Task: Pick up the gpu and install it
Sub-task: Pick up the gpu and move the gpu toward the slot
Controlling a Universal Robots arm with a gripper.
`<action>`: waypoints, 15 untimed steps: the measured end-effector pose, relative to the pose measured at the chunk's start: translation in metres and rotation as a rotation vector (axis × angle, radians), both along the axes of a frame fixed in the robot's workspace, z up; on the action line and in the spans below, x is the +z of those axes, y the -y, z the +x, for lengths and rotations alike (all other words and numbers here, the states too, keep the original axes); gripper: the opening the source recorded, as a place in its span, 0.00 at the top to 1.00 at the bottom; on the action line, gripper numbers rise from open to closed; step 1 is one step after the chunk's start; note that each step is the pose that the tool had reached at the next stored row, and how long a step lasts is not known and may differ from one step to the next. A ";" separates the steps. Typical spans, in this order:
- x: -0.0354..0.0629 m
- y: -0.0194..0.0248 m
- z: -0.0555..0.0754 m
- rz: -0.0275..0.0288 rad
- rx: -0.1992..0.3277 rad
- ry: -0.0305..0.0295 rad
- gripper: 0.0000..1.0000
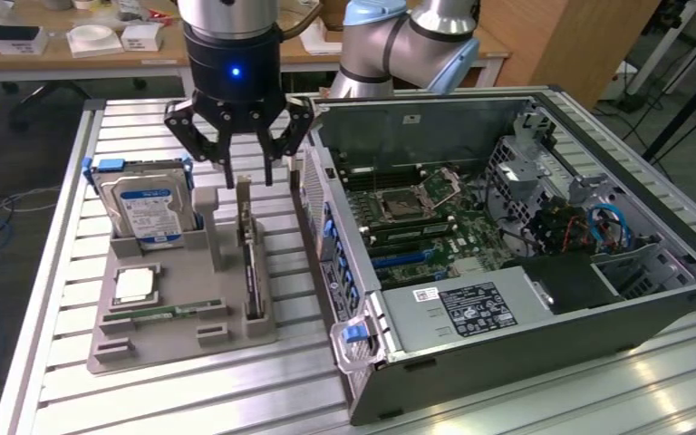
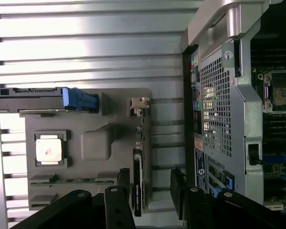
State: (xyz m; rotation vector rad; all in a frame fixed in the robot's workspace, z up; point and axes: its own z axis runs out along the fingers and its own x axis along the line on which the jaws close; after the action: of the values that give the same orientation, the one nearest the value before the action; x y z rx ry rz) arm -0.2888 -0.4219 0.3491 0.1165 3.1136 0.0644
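Hovering: fingers [image 1: 207,145] spread wide and empty, just above the gpu [image 1: 251,272], upper left of centre.
Seat: on edge in the grey holder [image 1: 155,349], top edge free for gripping.

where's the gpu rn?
In the exterior view the gpu stands on edge in the grey holder, left of the open PC case and right of the hard drive, just under the gripper, jaws open.

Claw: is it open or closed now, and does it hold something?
Claw: open, holding nothing, poised just above the gpu.
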 end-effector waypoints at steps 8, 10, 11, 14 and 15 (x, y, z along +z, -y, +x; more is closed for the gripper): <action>-0.0039 0.0049 0.000 -0.0001 0.000 0.0001 0.53; -0.0049 0.0058 0.000 -0.0004 0.000 -0.0001 0.53; -0.0055 0.0062 0.000 -0.0004 0.000 -0.0002 0.53; -0.0075 0.0067 0.000 -0.0003 0.000 0.0000 0.53; -0.0080 0.0069 0.000 -0.0003 0.000 -0.0001 0.53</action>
State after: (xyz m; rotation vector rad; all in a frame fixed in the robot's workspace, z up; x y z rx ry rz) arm -0.2890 -0.4288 0.3411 0.1166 3.1137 0.0639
